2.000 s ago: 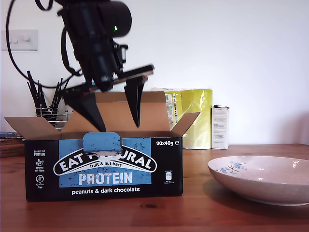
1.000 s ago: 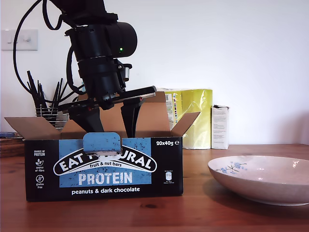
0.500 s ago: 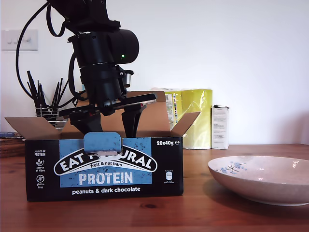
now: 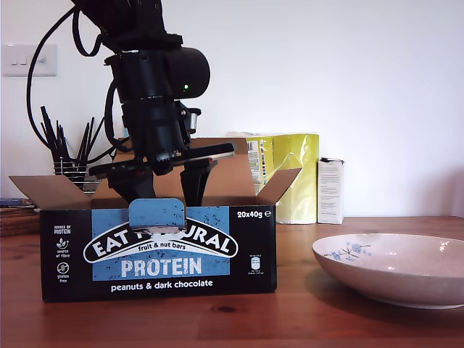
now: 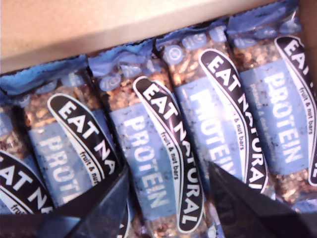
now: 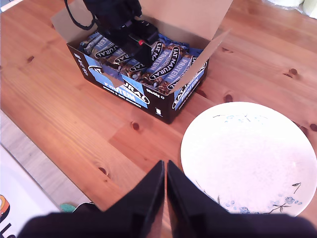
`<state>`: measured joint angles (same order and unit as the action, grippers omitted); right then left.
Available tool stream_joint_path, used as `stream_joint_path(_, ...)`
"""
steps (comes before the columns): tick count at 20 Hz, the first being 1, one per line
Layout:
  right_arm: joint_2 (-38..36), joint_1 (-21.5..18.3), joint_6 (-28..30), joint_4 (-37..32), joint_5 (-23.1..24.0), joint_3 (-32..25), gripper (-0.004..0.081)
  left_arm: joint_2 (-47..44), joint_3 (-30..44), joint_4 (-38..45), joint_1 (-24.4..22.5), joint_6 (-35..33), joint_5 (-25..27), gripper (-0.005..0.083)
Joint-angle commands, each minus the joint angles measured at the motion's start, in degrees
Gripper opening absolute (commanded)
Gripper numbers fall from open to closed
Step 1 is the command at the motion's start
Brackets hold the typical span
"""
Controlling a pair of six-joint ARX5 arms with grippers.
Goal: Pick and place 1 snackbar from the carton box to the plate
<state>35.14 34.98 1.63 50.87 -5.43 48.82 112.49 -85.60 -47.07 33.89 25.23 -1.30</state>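
- Worktop [image 4: 348,319]: knotty pine boards, warm brown; plain white wall behind, a light switch [image 4: 29,60] at the exterior view's upper left.
- Carton box [image 4: 159,250]: flaps open, towards the exterior view's left; rows of bars inside.
- Snackbar [image 5: 158,163]: lying in the box, flanked by the spread jaws, not gripped.
- First gripper [image 5: 168,191]: lowered into the box, jaws open.
- Second gripper [image 6: 165,186]: above bare wood near the plate, jaws closed, empty.
- Plate [image 4: 406,279]: speckled, blue sprigs, at the exterior view's right.
- Behind: yellow-green packet [image 4: 290,177], narrow white carton [image 4: 330,191], wire rack of dark utensils [image 4: 69,156].

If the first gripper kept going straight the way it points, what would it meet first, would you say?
Most likely the snackbar lying between the open fingers of my first gripper inside the carton box; remaining depth is unclear.
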Motion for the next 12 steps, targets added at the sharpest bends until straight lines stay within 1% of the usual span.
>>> stream_joint_path(1, -0.04, 0.24, 0.39, -0.26, -0.20, 0.52, -0.0013, 4.20, 1.90, -0.09, -0.17, 0.28, 0.24, 0.0277)
stream_joint_path(3, -0.04, 0.24, 0.42, -0.31, -0.20, 0.52, -0.0013, 4.17, 1.90, 0.68, -0.09, 0.26, -0.48, 0.0196)
stream_joint_path(5, -0.04, 0.24, 0.42, -0.26, -0.20, 0.52, -0.0013, 4.17, 1.90, 2.19, -0.09, 0.26, -1.84, 0.0158)
stream_joint_path(12, -0.04, 0.24, 0.42, -0.37, -0.17, 0.52, -0.0013, 3.96, -0.22, 1.97, -0.07, -0.17, -2.75, 0.0157)
